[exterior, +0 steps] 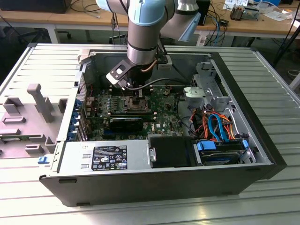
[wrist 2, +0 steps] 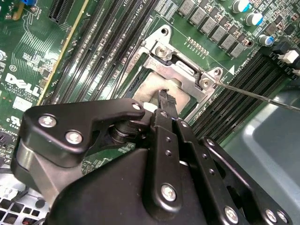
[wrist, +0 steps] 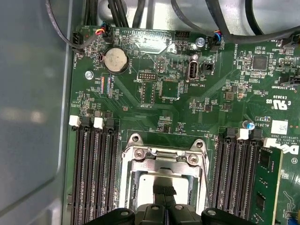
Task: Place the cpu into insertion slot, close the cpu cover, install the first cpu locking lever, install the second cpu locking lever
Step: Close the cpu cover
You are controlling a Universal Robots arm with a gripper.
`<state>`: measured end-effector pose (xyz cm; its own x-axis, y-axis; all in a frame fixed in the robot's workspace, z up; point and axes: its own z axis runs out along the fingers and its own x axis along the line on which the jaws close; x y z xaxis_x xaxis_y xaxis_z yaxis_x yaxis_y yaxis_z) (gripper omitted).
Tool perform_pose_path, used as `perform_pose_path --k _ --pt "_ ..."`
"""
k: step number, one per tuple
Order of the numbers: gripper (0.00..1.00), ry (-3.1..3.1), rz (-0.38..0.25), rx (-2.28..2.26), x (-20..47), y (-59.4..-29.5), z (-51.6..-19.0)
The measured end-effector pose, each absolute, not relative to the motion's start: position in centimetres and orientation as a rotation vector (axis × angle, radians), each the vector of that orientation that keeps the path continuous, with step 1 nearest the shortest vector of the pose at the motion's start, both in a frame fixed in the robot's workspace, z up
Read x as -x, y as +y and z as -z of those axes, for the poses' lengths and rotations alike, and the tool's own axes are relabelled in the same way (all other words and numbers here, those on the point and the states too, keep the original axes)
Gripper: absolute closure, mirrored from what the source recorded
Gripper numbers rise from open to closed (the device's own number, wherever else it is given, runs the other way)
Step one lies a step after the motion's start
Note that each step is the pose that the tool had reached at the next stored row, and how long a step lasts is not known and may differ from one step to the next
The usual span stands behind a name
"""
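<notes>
The hand (wrist 2: 164, 97) is down in the open computer case (exterior: 262, 140), fingertips pinched together with nothing visible between them. They touch the silver top of the cpu (wrist 2: 151, 86), which sits flat in the insertion slot (wrist: 135, 139) on the motherboard (wrist: 154, 117). The cpu cover (wrist: 164, 164) looks to lie framed around it, and 2 thin locking levers jut out beside the socket. I'd judge the chip light, rigid and fragile underneath, best held by its edges; the case also holds a power supply (exterior: 105, 157) and cables (exterior: 213, 124).
</notes>
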<state>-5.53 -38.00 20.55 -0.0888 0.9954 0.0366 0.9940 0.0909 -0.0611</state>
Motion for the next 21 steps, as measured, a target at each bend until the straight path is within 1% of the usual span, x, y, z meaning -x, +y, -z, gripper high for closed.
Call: perform_pose_path --k 9,14,21 --pt "0.89 -2.272 -0.026 2.075 6.5 -38.0 -21.1" --pt "0.89 -2.273 -0.022 2.076 7.8 -38.0 -21.1" --pt "0.89 -2.273 -0.023 2.076 7.8 -38.0 -20.6"
